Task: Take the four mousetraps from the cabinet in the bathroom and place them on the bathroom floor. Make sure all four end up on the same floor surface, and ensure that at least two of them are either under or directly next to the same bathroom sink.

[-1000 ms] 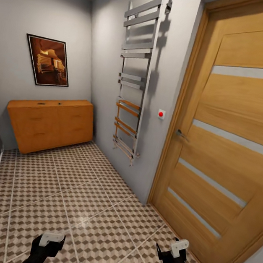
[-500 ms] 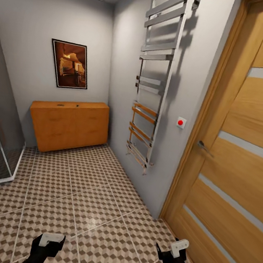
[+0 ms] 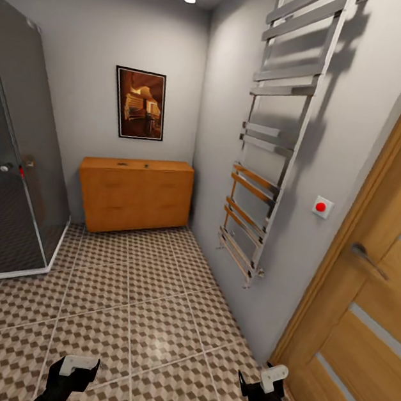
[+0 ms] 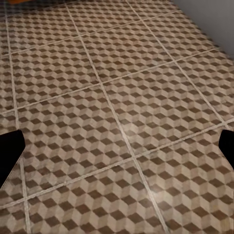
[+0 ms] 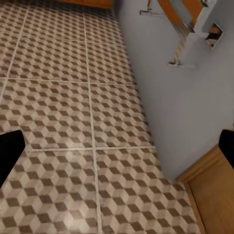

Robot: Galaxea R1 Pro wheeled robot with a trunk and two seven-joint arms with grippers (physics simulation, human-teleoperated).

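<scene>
The orange-brown cabinet [image 3: 135,194] stands against the far wall, under a framed picture. Two tiny dark items [image 3: 123,163] lie on its top, too small to identify, so I cannot make out the mousetraps. The cube-patterned bathroom floor [image 3: 144,308] stretches from me to the cabinet. The sink is out of view. My left gripper [image 3: 73,371] and right gripper [image 3: 260,385] hang low at the near edge of the head view, far from the cabinet. In the wrist views the left gripper [image 4: 117,151] and right gripper [image 5: 117,148] have their fingers spread wide over bare tiles, holding nothing.
A dark glass shower enclosure [image 3: 12,164] with a white base fills the left side. On the right wall hangs a chrome towel radiator [image 3: 267,166], then a red button [image 3: 320,206] and a wooden door [image 3: 371,305] with a lever handle.
The camera has swung left: cabinet, radiator and door slid right in the picture and the shower enclosure came into view. Both grippers keep their pose relative to the body.
</scene>
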